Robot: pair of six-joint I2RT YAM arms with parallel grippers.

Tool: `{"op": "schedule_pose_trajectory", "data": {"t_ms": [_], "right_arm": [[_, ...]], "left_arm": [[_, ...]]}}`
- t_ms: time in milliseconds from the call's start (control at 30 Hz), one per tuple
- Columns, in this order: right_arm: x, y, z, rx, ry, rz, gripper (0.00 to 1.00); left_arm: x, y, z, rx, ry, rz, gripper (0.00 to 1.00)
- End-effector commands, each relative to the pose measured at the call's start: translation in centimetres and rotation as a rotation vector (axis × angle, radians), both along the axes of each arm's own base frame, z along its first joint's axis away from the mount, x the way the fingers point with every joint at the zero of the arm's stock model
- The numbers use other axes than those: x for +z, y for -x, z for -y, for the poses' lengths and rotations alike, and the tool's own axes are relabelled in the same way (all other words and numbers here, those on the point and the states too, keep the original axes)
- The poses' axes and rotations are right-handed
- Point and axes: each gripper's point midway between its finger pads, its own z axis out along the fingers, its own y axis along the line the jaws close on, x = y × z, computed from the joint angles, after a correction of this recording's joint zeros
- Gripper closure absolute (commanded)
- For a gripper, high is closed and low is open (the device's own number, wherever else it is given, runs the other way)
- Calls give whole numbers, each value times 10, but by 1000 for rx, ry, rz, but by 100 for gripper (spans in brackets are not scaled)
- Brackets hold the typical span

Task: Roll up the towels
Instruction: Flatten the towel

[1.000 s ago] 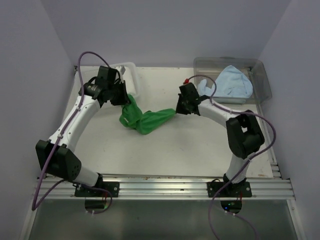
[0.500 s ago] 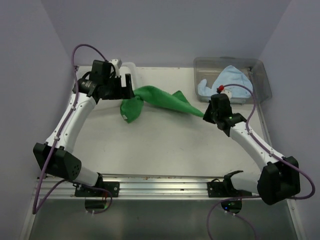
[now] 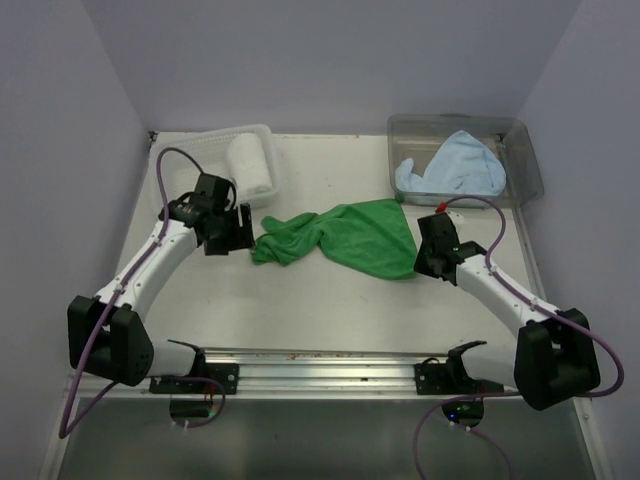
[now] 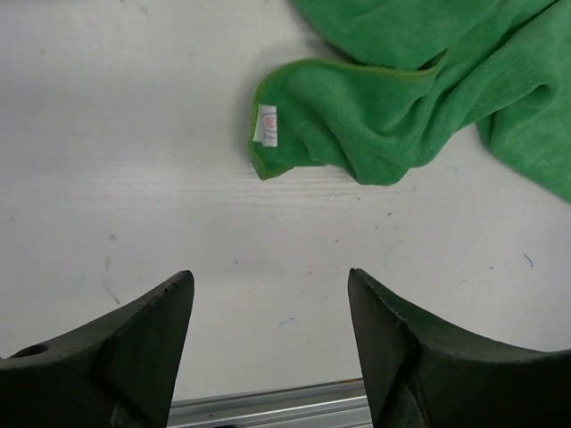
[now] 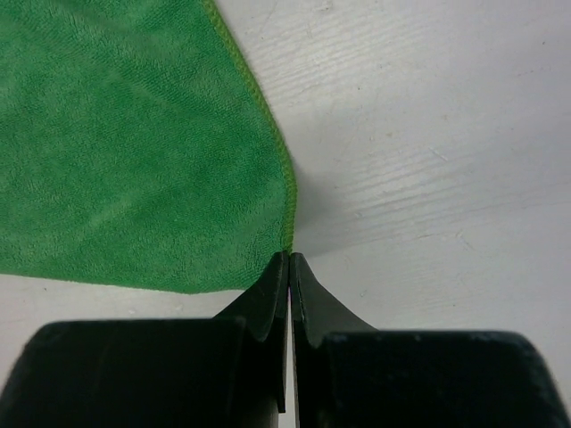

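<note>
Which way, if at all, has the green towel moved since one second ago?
Yes. The green towel has shifted right, toward the clear tub, and now lies spread out.

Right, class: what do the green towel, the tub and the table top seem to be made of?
Green towel: soft microfibre-like cloth, matte; fuzzy nap, stitched hem, sewn label. Tub: clear, glossy plastic, probably; the blue towel shows through its wall. Table top: white, matte, perhaps painted wood; faint grain lines.

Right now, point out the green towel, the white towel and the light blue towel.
green towel (image 3: 365, 238): top external view, middle of its spread-out part.
white towel (image 3: 250, 168): top external view, middle of the roll.
light blue towel (image 3: 455, 168): top external view, centre of the bunched cloth.
</note>
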Motion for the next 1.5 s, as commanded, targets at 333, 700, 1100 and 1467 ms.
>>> {"op": "schedule_pose_trajectory", "data": {"t_ms": [333, 700, 1100, 1467], "right_arm": [[21, -24, -14, 5, -66, 72, 100], [18, -21, -11, 3, -56, 62, 100], [112, -93, 17, -99, -100, 270, 100], [161, -88, 68, -232, -107, 377, 100]], "left_arm": [[-82, -31, 0, 277, 56, 29, 34], [-106, -57, 7, 294, 52, -3, 84], [59, -104, -15, 227, 104, 285, 100], [131, -87, -81, 299, 188, 432, 100]]}}
